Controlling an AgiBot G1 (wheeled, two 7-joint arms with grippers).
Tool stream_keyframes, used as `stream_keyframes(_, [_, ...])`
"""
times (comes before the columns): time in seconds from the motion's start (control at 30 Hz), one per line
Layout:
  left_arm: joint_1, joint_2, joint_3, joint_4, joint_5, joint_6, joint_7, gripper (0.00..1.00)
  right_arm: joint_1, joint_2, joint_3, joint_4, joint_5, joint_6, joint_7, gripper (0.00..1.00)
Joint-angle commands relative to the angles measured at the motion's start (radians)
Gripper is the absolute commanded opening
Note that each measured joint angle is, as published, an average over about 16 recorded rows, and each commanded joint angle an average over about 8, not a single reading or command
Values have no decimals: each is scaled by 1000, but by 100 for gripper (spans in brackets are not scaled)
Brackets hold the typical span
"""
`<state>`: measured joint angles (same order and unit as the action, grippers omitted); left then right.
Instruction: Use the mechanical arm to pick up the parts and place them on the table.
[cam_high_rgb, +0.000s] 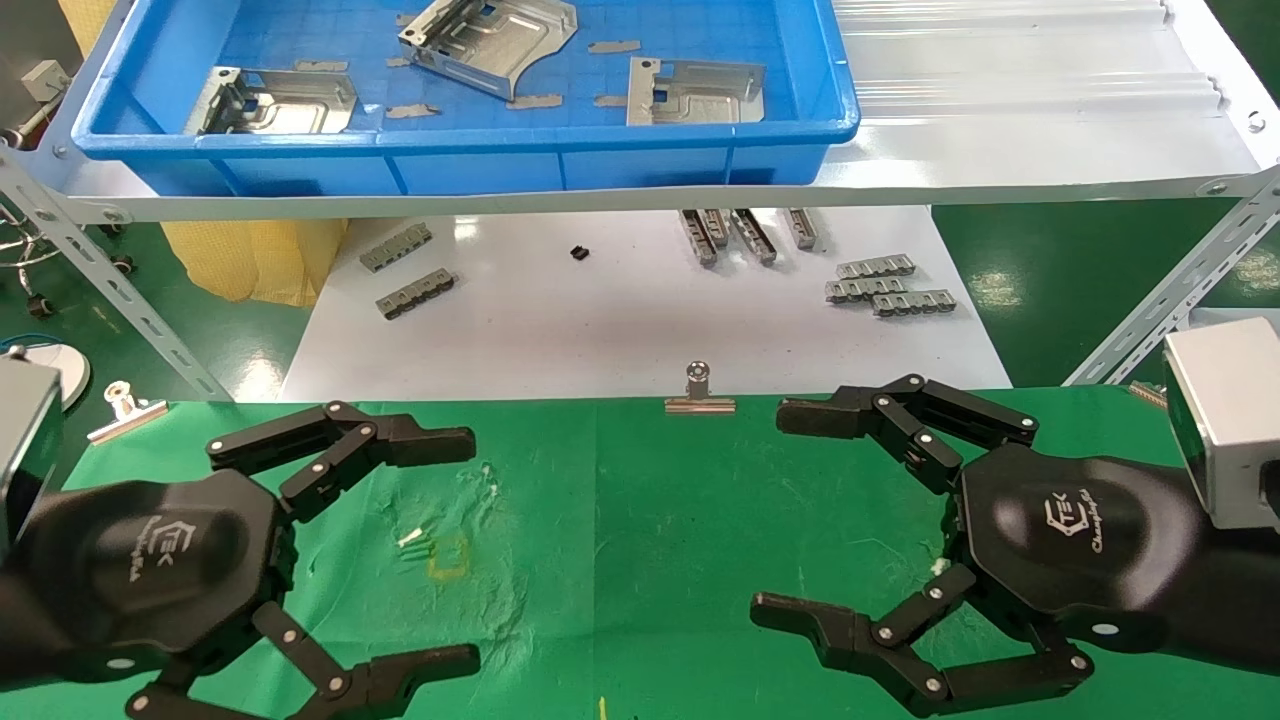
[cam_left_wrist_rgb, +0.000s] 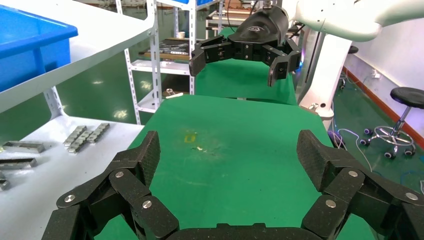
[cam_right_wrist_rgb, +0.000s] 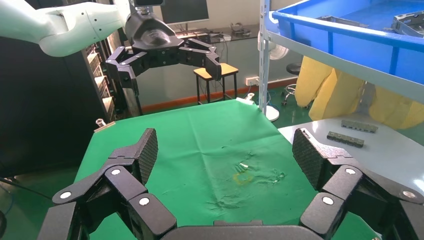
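Bench (cam_high_rgb: 700, 500) draped in creased green cloth fills the lower half of the head view, with both grippers poised above it and nothing yet carried. The left gripper (cam_high_rgb: 475, 550), lower left of the frame, has its linked fingers spread wide and holds nothing; the right gripper (cam_high_rgb: 765, 510), lower right, is likewise spread wide and empty. Each faces inward across bare cloth, a posture that reads as a ready stance rather than a grasp in progress. The parts, three shiny stamped plates, lie in the blue tray (cam_high_rgb: 600, 165) at the top of the frame: one at upper left (cam_high_rgb: 272, 102), one tilted at top centre (cam_high_rgb: 490, 40), one to its right (cam_high_rgb: 695, 92). Small flat grey pieces (cam_high_rgb: 413, 111) are scattered among them. The tray sits on a raised white shelf (cam_high_rgb: 1000, 110) carried on slotted angle posts, so a part must probably be lifted over the tray wall before coming down to the cloth. Below the shelf, a glossy white board (cam_high_rgb: 620, 320) bears small grey ribbed strips (cam_high_rgb: 888, 290) in loose groups. A silver binder clip (cam_high_rgb: 699, 392) pins the cloth at its far edge, mid-frame; another (cam_high_rgb: 125, 408) is at the left edge. A faint yellow mark (cam_high_rgb: 447, 560) shows on the wrinkled cloth near the left gripper. The wrist views show metal racking, a stool and green floor around the bench.
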<state>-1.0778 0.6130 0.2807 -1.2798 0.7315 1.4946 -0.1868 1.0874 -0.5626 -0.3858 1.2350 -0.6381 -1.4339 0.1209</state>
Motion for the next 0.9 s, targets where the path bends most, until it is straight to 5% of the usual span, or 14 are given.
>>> stream_keyframes(0.03, [0,0,0,0,0,0,0,100,0,0,0,0,0,0,0,89])
stream_keyframes(0.27, [0,0,0,0,0,0,0,100,0,0,0,0,0,0,0,6])
stream_keyframes(0.3, [0,0,0,0,0,0,0,100,0,0,0,0,0,0,0,0])
stream_keyframes(0.9, [0,0,0,0,0,0,0,100,0,0,0,0,0,0,0,0])
